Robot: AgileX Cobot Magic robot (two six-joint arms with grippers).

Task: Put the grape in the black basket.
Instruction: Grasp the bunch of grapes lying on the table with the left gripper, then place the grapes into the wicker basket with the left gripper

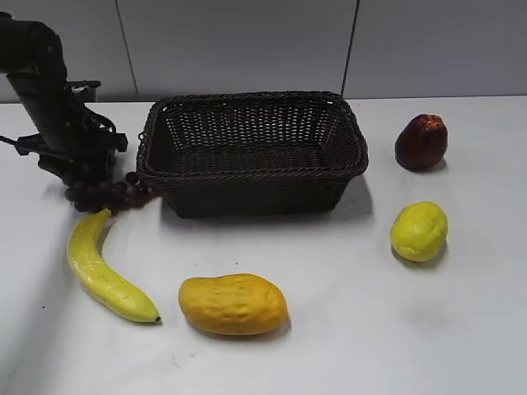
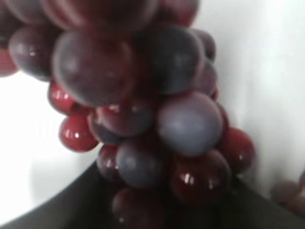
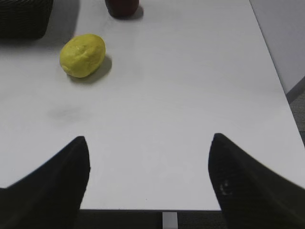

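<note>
The grape point(image 1: 105, 194), a dark purple-red bunch, lies on the white table just left of the black basket point(image 1: 251, 105), touching its left corner. My left gripper point(image 1: 82, 169) is down on the bunch's left end. In the left wrist view the grape point(image 2: 143, 95) fills the frame, blurred and very close. The two dark fingers of the left gripper point(image 2: 164, 191) stand wide apart on either side of its lower grapes, so the gripper is open around the bunch. My right gripper point(image 3: 147, 157) is open and empty above the table's near edge.
A banana point(image 1: 103, 271) lies below the grape and a mango point(image 1: 233, 304) at front centre. A lemon point(image 1: 419, 231) lies right of the basket and shows in the right wrist view point(image 3: 82, 55). A dark red apple-like fruit point(image 1: 422, 141) is at back right.
</note>
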